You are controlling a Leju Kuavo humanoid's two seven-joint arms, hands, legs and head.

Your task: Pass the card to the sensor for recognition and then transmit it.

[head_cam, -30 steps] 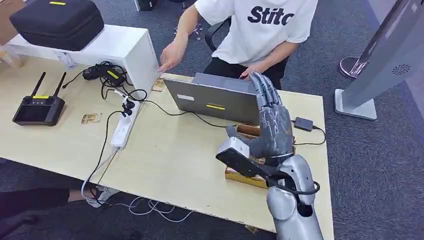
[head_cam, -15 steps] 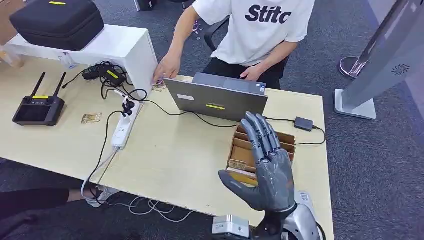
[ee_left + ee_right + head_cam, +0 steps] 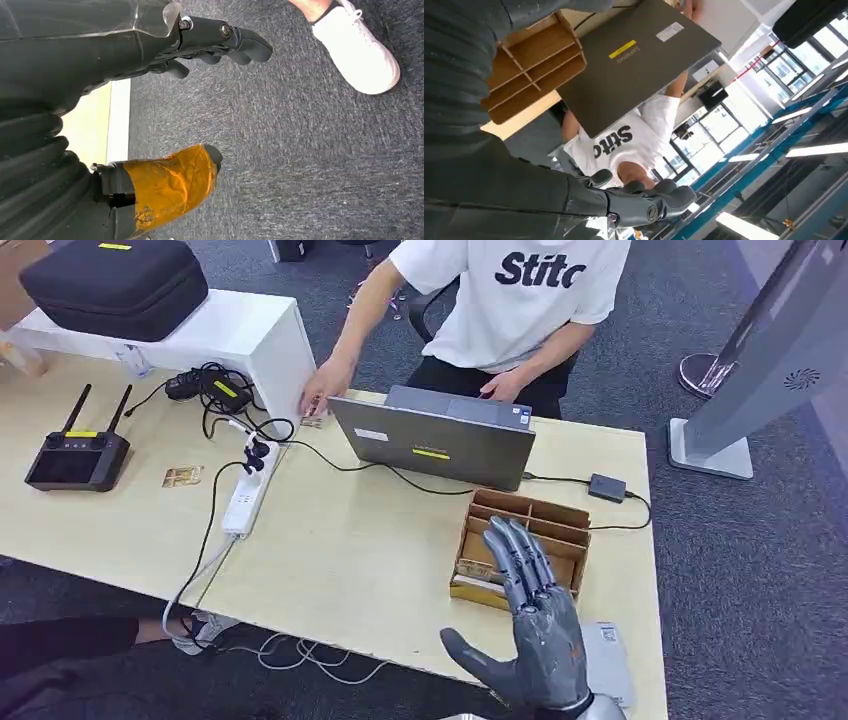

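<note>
My right hand (image 3: 532, 625) hovers empty over the table's near edge, fingers spread, its fingertips (image 3: 510, 535) overlapping the near side of a compartmented cardboard box (image 3: 560, 512). Pale flat cards (image 3: 480, 576) lie in the box's near left compartment. A small gold card (image 3: 182, 476) lies on the left table beside a black device with two antennas (image 3: 78, 455). In the right wrist view my right hand (image 3: 644, 202) holds nothing, with the box (image 3: 534, 65) beyond it. My left hand (image 3: 200, 100) hangs over the carpet, holding nothing, thumb (image 3: 170, 182) wrapped in orange tape.
A grey laptop (image 3: 440, 440) stands behind the box, with a seated person in a white shirt (image 3: 510, 300) reaching one hand (image 3: 320, 395) to the table's far edge. A white power strip (image 3: 245, 502) and cables cross the table. A person's white shoe (image 3: 357, 47) is on the carpet.
My right hand has drawn back from in front of the laptop, over the box, toward the near table edge and lower. The person's hand shifted slightly along the far edge.
</note>
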